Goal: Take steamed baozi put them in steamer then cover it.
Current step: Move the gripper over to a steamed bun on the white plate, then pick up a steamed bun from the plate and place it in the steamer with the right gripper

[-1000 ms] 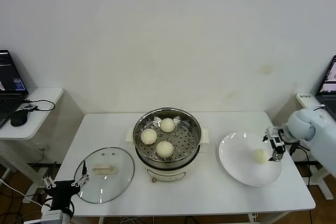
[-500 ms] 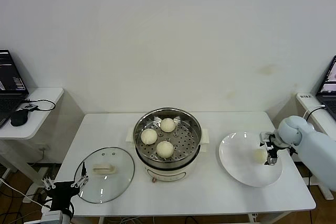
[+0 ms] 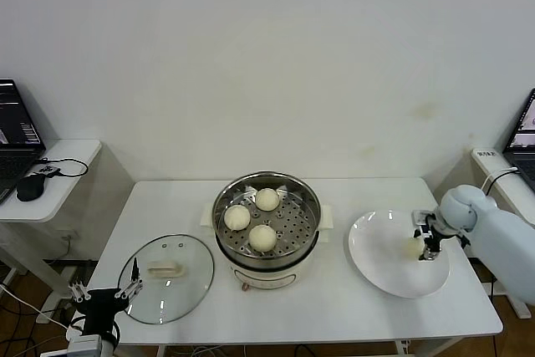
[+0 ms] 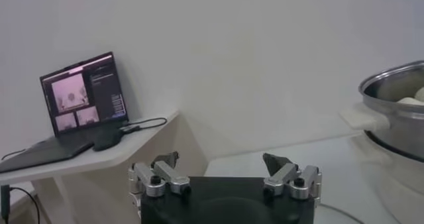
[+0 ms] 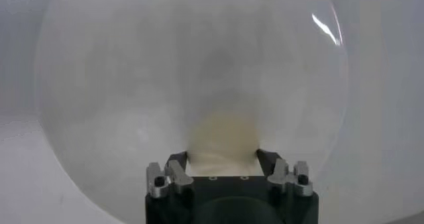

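Observation:
The steamer (image 3: 222,244), a shiny steel pot on a cream base, stands mid-table with three cream-white baozi (image 3: 262,238) on its perforated tray. A fourth baozi (image 3: 411,247) lies on the white plate (image 3: 380,269) at the right. My right gripper (image 3: 426,243) is down at this bun. In the right wrist view its fingers (image 5: 265,159) press both sides of the bun (image 5: 222,134), which still rests on the plate (image 5: 132,79). The glass cover (image 3: 188,290) lies flat on the table left of the steamer. My left gripper (image 3: 104,294) hangs open and empty by the table's front-left corner.
A side table with a laptop (image 4: 79,96) and a mouse stands at the far left. Another laptop (image 3: 522,131) shows at the right edge. The steamer's rim (image 4: 397,79) shows in the left wrist view. The plate lies close to the table's right edge.
My right gripper has moved left and down over the plate, and its fingers now sit against the bun. The left arm has barely moved.

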You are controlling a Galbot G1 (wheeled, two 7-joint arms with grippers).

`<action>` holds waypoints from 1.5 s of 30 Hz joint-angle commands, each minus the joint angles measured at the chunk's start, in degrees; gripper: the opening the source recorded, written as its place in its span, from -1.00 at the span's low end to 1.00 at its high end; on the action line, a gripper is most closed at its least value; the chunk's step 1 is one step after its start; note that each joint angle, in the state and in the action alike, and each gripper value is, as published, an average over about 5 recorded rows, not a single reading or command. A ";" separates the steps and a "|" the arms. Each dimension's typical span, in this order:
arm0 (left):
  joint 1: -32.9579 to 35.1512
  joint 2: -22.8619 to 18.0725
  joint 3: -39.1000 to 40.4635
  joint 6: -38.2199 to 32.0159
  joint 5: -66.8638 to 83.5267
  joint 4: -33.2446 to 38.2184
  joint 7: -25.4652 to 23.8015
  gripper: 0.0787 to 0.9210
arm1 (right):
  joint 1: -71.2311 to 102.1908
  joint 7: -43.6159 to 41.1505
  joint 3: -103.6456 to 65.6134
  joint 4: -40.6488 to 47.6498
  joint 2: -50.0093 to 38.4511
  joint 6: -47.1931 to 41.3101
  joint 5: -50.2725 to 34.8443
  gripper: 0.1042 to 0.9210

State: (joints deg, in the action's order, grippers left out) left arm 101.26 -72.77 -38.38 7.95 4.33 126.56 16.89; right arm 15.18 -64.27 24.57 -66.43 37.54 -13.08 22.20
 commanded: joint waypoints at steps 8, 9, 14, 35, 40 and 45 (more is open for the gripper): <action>-0.30 0.33 0.04 0.17 0.07 0.63 0.01 0.77 | -26.02 -1.05 19.38 -16.33 -8.35 -5.27 -15.57 0.33; -0.27 0.36 0.03 0.19 0.08 0.68 0.01 0.77 | -29.87 -0.89 22.15 -17.92 -8.29 -5.98 -17.62 0.33; -0.05 0.50 -0.03 0.18 0.11 1.00 0.00 0.77 | -47.30 0.41 34.15 -22.93 -4.74 -9.88 -28.42 0.35; -0.33 -0.88 -0.51 0.07 0.43 1.34 0.07 0.77 | -43.34 17.39 42.40 -23.44 18.05 -27.35 -51.36 0.39; -0.45 -0.91 -0.75 0.06 0.60 1.43 0.09 0.77 | -39.02 19.70 42.00 -19.01 20.21 -28.39 -49.06 0.39; -0.66 -0.78 -1.00 0.06 0.87 1.11 0.10 0.77 | -36.25 20.17 41.73 -16.21 20.76 -28.49 -45.50 0.39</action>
State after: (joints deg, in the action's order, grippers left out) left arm 100.64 -73.58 -39.38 8.03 5.16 127.86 16.98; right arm -24.80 -47.79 64.70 -86.40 54.15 -38.86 -23.57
